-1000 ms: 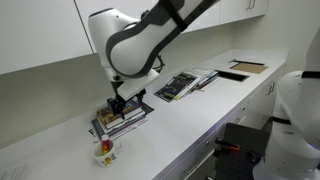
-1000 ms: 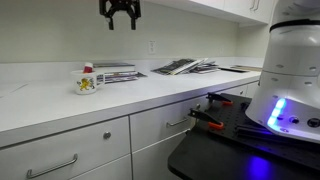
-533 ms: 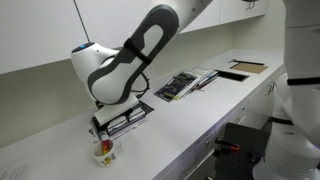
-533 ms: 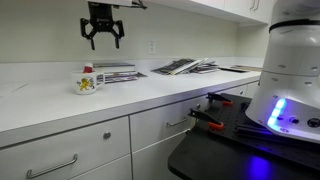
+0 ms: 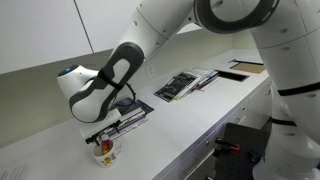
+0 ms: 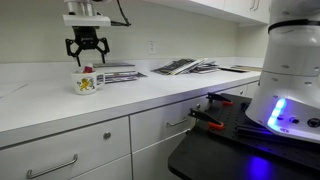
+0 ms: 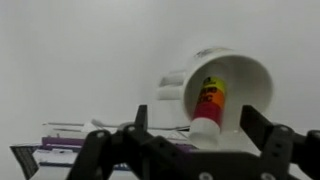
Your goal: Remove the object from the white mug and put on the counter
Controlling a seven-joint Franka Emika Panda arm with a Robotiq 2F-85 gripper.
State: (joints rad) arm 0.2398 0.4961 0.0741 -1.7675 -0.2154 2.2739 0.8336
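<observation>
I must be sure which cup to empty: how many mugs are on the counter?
1. The white mug stands on the counter, under the open gripper and beside a stack of books. The arm may hide more behind it.

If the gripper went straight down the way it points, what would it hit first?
Probably the red-orange object standing in the white mug. The open gripper hangs above it, though depth is uncertain.

the open gripper [image 6: 87, 56] hangs just above the mug [image 6: 88, 84], with a clear gap between them. the object [image 7: 208, 100] leans at one side of the mug's mouth. books [image 6: 116, 72] lie just beyond the mug. bare counter [image 6: 40, 98] spreads left and near. magazines [image 6: 185, 67] lie well right.
</observation>
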